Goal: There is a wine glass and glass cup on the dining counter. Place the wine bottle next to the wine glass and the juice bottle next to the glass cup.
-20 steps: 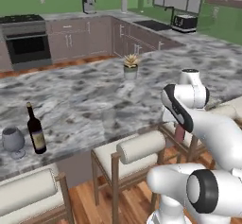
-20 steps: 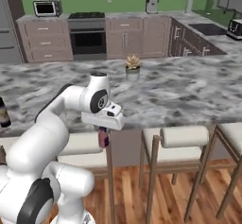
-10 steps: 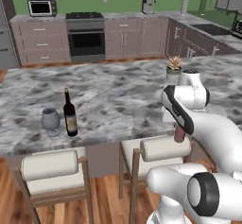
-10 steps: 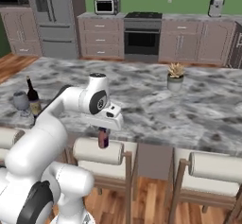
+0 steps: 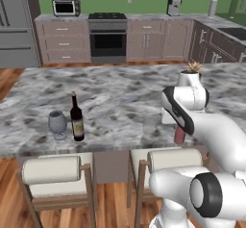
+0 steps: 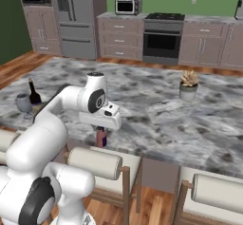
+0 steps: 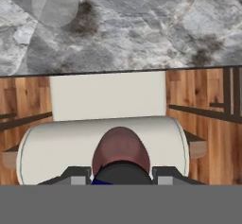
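The dining counter (image 5: 120, 102) carries the wine bottle (image 5: 76, 119) and the wine glass (image 5: 57, 124) side by side near its front edge. The gripper (image 6: 101, 130) is clamped on the juice bottle (image 6: 100, 137), held just past that edge above a stool (image 7: 104, 140). The glass cup (image 7: 56, 3) stands on the counter near the same edge.

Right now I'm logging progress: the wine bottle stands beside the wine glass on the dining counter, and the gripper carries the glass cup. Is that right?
Not quite. The gripper carries the juice bottle, not the glass cup, which stands on the dining counter; the left base view shows it. The wine bottle does stand beside the wine glass.
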### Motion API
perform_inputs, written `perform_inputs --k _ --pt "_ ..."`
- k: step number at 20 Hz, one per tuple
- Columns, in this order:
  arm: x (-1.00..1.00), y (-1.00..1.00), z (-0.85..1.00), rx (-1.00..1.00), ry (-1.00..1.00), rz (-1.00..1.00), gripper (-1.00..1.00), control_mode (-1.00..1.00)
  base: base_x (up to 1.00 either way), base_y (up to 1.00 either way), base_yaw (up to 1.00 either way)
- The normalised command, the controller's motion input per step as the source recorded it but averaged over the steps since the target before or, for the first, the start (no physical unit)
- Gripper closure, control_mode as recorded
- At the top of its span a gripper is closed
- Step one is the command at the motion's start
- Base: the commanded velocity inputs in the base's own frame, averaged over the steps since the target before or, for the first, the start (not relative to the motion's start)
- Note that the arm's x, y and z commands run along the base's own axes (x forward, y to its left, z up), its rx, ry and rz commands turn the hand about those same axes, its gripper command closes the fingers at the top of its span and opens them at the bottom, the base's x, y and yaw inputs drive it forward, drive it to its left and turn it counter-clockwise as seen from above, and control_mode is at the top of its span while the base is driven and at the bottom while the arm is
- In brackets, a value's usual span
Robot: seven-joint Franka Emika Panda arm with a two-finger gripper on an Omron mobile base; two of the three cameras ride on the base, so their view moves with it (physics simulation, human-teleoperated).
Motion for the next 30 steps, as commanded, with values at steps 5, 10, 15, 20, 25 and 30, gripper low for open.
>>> perform_inputs --k 5,10,15,20,25,30 --pt "0.00 0.00 0.00 0.00 0.00 0.00 1.00 1.00 0.26 -0.30 0.13" --pt "0.00 0.00 0.00 0.00 0.00 0.00 1.00 1.00 0.14 -0.21 0.01" --pt "0.00 0.00 0.00 0.00 0.00 0.00 1.00 1.00 0.04 -0.07 0.00" --pt "0.00 0.00 0.00 0.00 0.00 0.00 1.00 1.00 0.00 -0.01 -0.01" --pt "0.00 0.00 0.00 0.00 0.00 0.00 1.00 1.00 0.00 0.00 0.00" --pt "0.00 0.00 0.00 0.00 0.00 0.00 1.00 1.00 0.00 0.00 0.00"
